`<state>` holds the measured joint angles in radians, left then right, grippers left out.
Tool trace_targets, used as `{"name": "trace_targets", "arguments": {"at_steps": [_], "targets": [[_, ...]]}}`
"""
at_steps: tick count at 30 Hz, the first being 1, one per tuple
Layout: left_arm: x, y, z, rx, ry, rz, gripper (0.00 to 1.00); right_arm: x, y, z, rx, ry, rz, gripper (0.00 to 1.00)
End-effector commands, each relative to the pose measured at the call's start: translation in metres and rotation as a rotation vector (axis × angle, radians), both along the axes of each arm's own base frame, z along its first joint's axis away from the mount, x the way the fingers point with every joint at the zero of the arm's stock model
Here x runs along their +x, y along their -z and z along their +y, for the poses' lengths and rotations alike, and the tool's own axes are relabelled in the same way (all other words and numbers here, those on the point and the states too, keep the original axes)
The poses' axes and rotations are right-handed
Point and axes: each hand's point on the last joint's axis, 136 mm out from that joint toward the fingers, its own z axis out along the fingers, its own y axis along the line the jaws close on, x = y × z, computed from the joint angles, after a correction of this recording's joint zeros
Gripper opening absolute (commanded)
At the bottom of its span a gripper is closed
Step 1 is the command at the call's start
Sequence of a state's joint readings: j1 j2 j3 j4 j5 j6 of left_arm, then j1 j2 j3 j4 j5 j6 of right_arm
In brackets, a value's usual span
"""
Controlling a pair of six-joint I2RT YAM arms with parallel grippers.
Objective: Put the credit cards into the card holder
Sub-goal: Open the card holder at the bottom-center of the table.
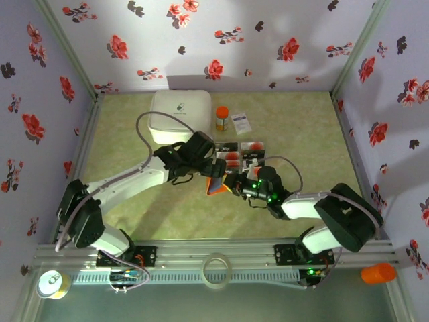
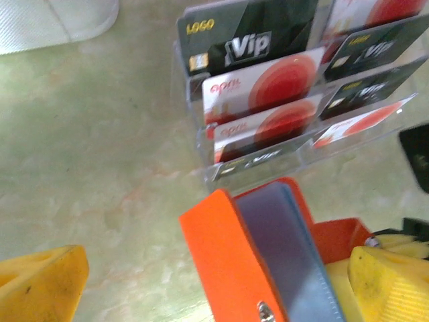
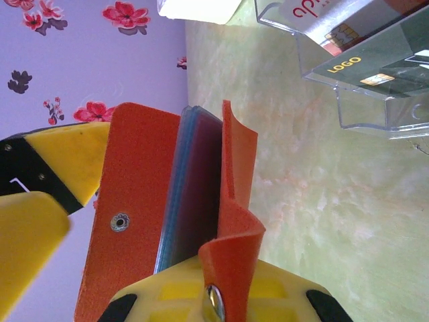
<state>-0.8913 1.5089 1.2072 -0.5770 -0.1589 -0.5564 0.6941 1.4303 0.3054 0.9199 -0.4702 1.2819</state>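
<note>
Your right gripper [image 1: 233,182] is pinching one orange card holder [image 3: 144,201] by its flap, partly open. Your left gripper [image 2: 214,285] is gaping wide on either side of it, gripping nothing. At the holder's one o'clock, eight credit cards [image 2: 268,84] are standing in one clear rack [image 2: 201,144].

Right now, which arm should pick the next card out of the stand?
Left. The left gripper is open and faces the credit cards in the clear stand. The right gripper is shut on the card holder, so it is occupied.
</note>
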Motion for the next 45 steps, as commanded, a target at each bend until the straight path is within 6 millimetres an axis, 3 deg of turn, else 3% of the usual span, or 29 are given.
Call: {"name": "trace_targets", "arguments": {"at_steps": [1,16,34,45], "targets": [[-0.001,0.009,0.020,0.096,-0.025,-0.018,1.00,0.001,-0.003,0.000,0.013,0.011,-0.050,0.00],[-0.013,0.050,0.057,0.236,-0.060,0.002,1.00,-0.001,0.023,-0.002,-0.013,0.036,-0.025,0.00],[-0.021,0.085,0.083,0.432,-0.050,0.028,1.00,-0.007,0.051,0.000,-0.094,0.065,-0.008,0.00],[-0.020,0.087,0.067,0.678,0.072,0.031,1.00,-0.008,0.062,0.005,-0.099,0.066,0.006,0.00]]}}
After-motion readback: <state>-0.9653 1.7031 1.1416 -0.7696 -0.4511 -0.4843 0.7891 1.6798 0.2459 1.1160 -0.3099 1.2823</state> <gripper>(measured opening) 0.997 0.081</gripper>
